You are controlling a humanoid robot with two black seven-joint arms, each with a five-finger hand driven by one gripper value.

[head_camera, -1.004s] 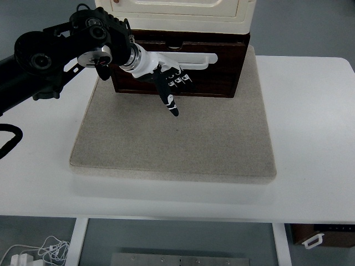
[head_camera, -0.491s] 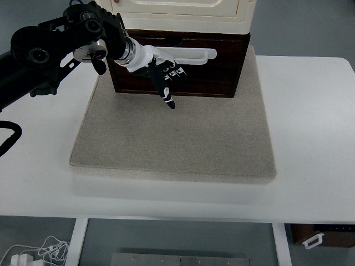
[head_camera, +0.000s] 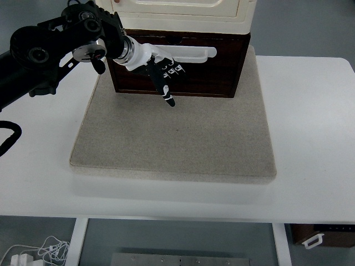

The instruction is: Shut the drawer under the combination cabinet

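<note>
Head view shows you the dark brown wooden drawer (head_camera: 205, 72) at the base of the cream combination cabinet (head_camera: 183, 14), its front looking about level with the cabinet's dark base. From this high angle you cannot be sure a small gap is not left, so treat the closing as nearly or fully done, not confirmed. Along the drawer's front runs a long white bar handle (head_camera: 191, 54). The left hand (head_camera: 163, 72) lies flat against that front, just below the handle, fingers (head_camera: 168, 98) extended and pointing down, gripping nothing. Cabinet and drawer stand at the far edge of a grey-beige square mat (head_camera: 177, 138), which lies on the white table (head_camera: 310, 138). What is left, by my judgement, is a last check and pulling the hand clear of the drawer.
</note>
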